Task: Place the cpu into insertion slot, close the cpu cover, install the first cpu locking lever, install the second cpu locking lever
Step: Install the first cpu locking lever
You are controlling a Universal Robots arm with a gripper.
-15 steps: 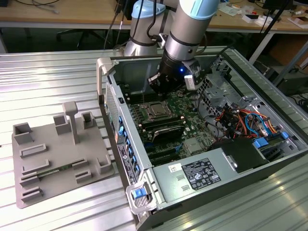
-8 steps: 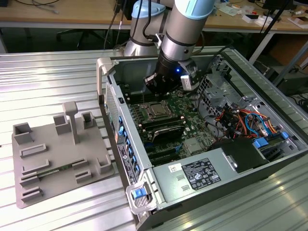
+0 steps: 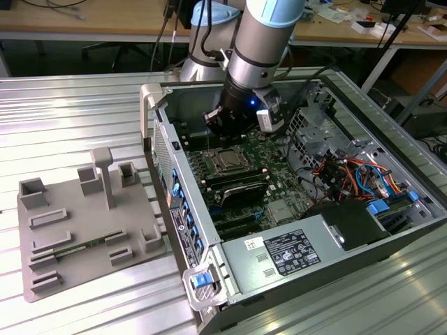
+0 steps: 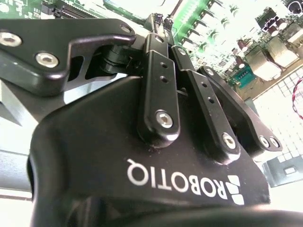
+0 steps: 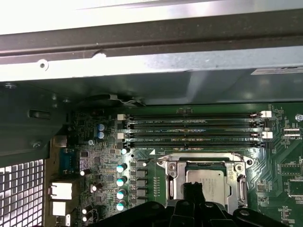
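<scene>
The cpu (image 5: 207, 183) lies flat in the insertion slot (image 3: 227, 162) on the green board, its silvery-grey top showing. The cpu cover (image 5: 173, 178) lies down around it as a silver frame, and the chip shows through its window. My gripper (image 5: 191, 190) hangs just above the near edge of the socket, shut, with nothing seen between its fingertips. In the exterior view the gripper (image 3: 227, 136) stands upright over the socket inside the open computer case. The second wrist view shows the black fingers (image 4: 158, 90) drawn together. I cannot make out how the locking levers stand.
Long black memory slots (image 5: 194, 127) run beside the socket, under the case's metal wall (image 5: 142, 61). A black finned block (image 3: 241, 187), a power supply (image 3: 279, 255) and coloured cables (image 3: 356, 174) crowd the case. A grey fixture plate (image 3: 84, 223) lies on the ribbed table at the exterior view's left.
</scene>
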